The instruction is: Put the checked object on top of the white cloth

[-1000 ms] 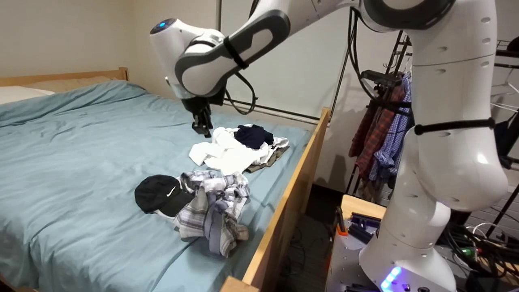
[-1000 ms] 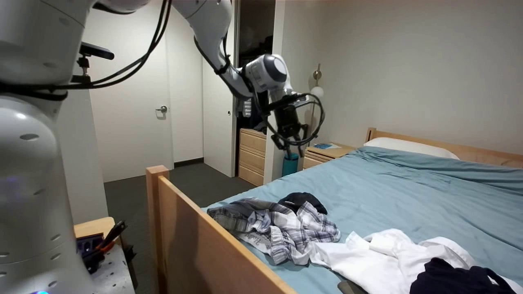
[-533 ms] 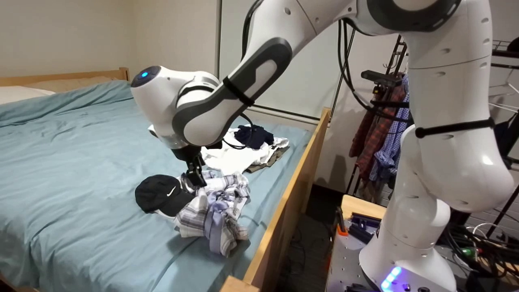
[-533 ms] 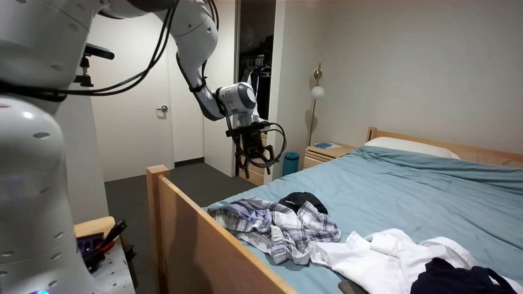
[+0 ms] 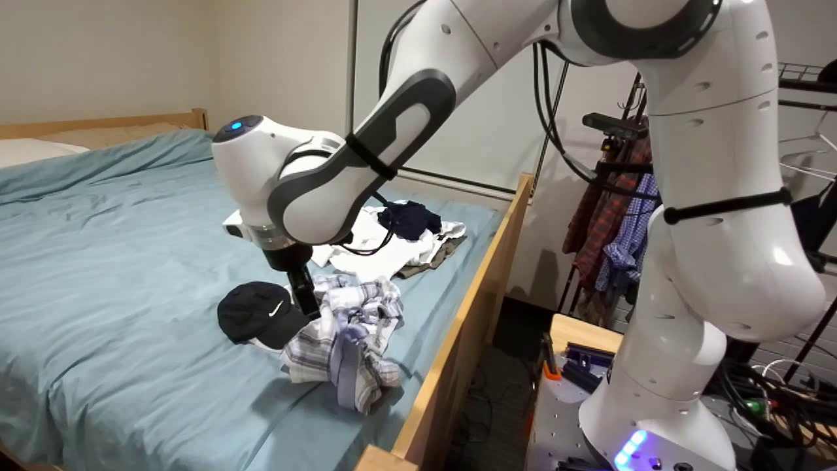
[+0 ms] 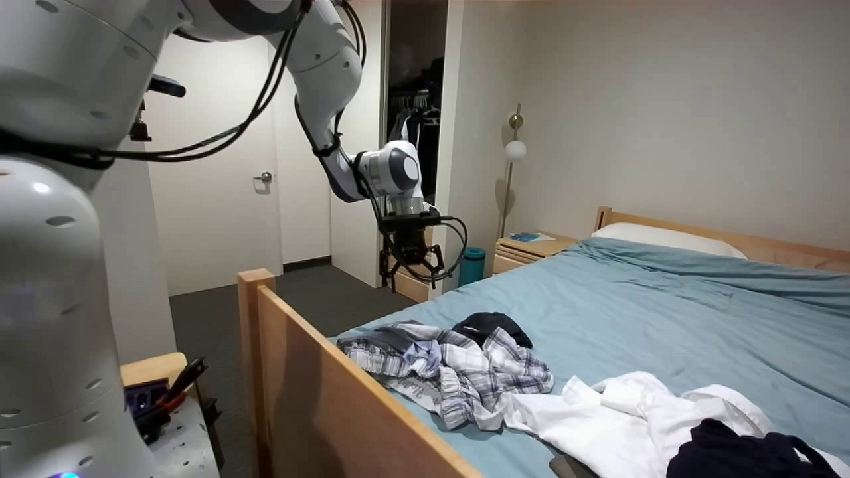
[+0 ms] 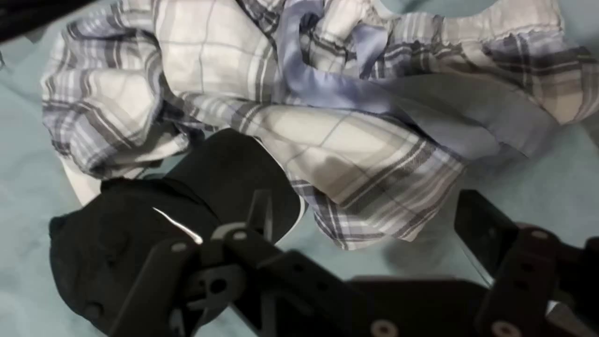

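At twelve o'clock in the wrist view, the checked garment (image 7: 313, 117) is showing cream, grey and lavender plaid; at eight, the black cap (image 7: 107, 243) is bearing a white logo (image 7: 180, 225). In an exterior view, the white cloth (image 6: 627, 421) and navy cloth (image 6: 744, 455) are contrasting at four, against dusty-blue bedding (image 6: 671, 312).

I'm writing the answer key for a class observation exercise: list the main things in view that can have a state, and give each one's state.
claw: open, gripping nothing
checked garment: crumpled, ungripped
white cloth: rumpled, partly covered
navy cloth: bunched up on the white cloth
brown cloth: partly under the white cloth
black cap: lying crown up
bedsheet: wrinkled
door: looks shut
base light: lit
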Robot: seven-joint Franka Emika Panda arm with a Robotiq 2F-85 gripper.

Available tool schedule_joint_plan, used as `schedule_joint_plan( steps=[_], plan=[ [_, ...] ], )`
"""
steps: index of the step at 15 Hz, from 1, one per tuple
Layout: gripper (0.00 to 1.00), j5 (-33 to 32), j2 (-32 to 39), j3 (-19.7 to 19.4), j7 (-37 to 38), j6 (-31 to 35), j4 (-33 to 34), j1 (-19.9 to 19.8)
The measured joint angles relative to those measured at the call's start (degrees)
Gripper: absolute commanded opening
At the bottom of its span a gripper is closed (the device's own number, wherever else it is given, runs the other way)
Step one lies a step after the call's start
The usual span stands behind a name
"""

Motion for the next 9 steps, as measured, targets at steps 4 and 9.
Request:
schedule_joint_plan(
  steps=[4, 9],
  plan=[
    [1.00, 1.18, 3.25, 1.22, -12.80, 5.99, 0.01, -3.09],
    [1.00, 2.04, 4.66, 1.57, -16.82, 6.13, 0.18, -3.93]
  ],
)
